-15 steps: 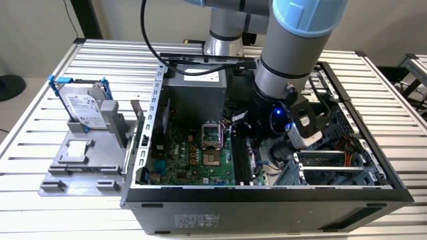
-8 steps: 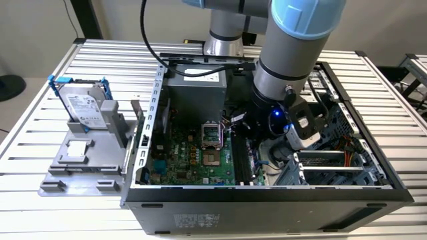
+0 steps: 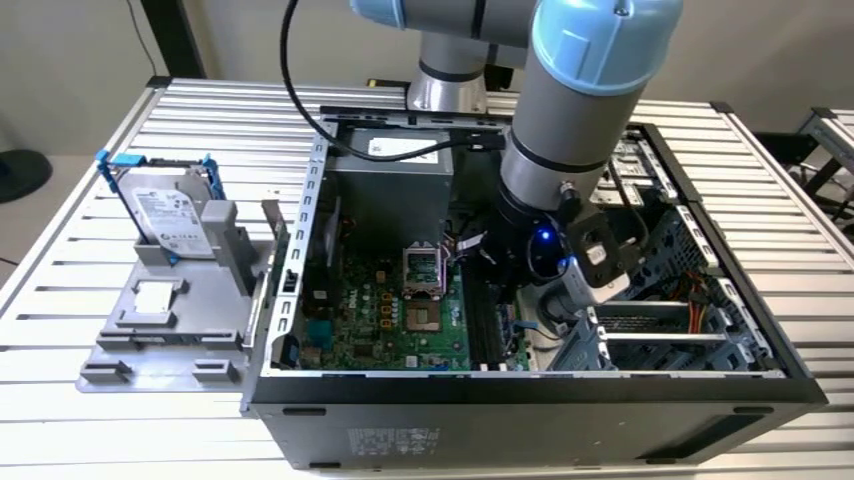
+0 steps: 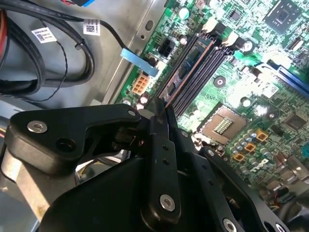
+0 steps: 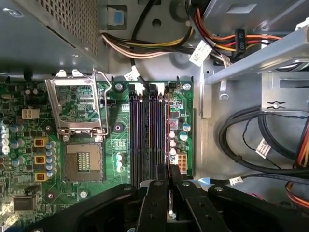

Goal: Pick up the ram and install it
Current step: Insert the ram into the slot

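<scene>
Ram [image 4: 186,72] is held edge-on along the outermost of the long black motherboard slots [image 5: 145,135], the one nearest the side of the board that faces the drive bays. In the second wrist view it shows as a thin stick with a copper-coloured top edge and a dark label, running along the slot from the white latches down toward the claw [image 4: 161,113]. In the first wrist view the same stick appears as a thin line along the last slot, ending right at the claw's fingertips [image 5: 170,175].

The claw is nearly closed, its two black fingers [image 4: 155,126] drawn close together around the near end of the stick, with only a narrow gap that the stick's edge fills. I judge it to have hold of the stick's end.

In the exterior view the arm [image 3: 574,110] reaches down into the open computer case [image 3: 534,395], which stands on the slatted desk [image 3: 80,270], near that desk's front edge. A silver hard drive [image 3: 167,215] in a blue-edged frame rests on a grey stand off to the exterior view's left, well apart from the work.

As for progress: picking up looks done, and the stick is lined up with its slot. Whether it is fully seated I cannot tell.
</scene>
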